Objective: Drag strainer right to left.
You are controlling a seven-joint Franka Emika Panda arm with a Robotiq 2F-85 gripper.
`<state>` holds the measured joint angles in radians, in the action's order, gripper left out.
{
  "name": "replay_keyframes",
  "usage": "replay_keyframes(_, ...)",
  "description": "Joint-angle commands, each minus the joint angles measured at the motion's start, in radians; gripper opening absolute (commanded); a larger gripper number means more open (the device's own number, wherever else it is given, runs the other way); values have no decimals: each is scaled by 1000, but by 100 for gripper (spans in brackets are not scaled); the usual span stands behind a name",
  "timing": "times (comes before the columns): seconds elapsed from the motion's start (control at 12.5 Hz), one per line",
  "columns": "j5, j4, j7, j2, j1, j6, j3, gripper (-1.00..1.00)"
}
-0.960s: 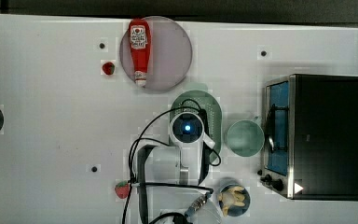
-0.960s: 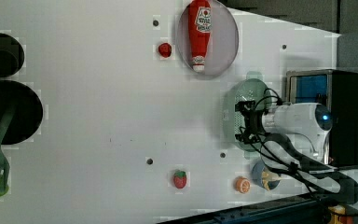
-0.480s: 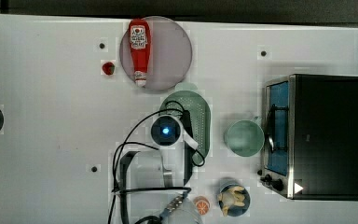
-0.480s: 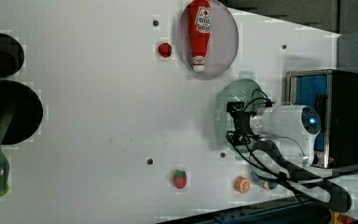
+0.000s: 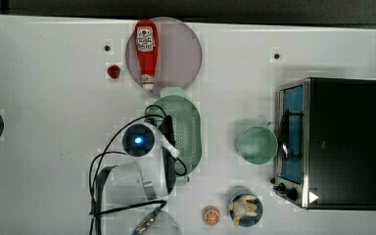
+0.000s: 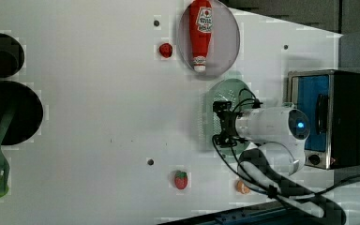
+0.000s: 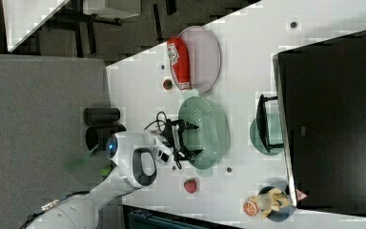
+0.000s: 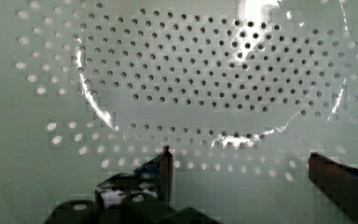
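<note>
The strainer (image 5: 188, 132) is a pale mint-green oval colander with a tab handle at each end, lying just below the purple plate in the top view. My gripper (image 7: 194, 140) is open, its black fingertips spread over the strainer's (image 7: 209, 133) wall on the right view's left. In the left view the gripper (image 6: 222, 124) reaches into the strainer (image 6: 229, 93) from the white wrist. The wrist view has the holed floor of the strainer (image 8: 191, 84) close up, with the open gripper (image 8: 242, 163) and both black fingers (image 8: 165, 163) just above it. Nothing is held between them.
A ketchup bottle (image 5: 146, 51) lies on the greyish-purple plate (image 5: 178, 46) right above the strainer. A round mint bowl (image 5: 257, 144) and a toaster oven (image 5: 333, 142) stand at the top view's right. An orange (image 5: 211, 215) and a toy-filled bowl (image 5: 245, 209) sit near the bottom edge. A small red fruit (image 5: 113, 71) lies beside the plate.
The strainer has slid toward the top view's left, away from the round bowl, and my arm has moved left with it. The gripper has stayed open.
</note>
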<state>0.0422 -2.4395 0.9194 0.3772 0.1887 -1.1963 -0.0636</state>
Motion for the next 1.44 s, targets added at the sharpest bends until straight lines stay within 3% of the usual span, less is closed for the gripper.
replay_keyframes(0.08,-18,22,146,-2,74,16,-20,100)
replay_keyframes(0.64,-25,145,264,84,177,35,-25,100)
replay_keyframes(1.44,-142,391,316,204,326,168,-30,100)
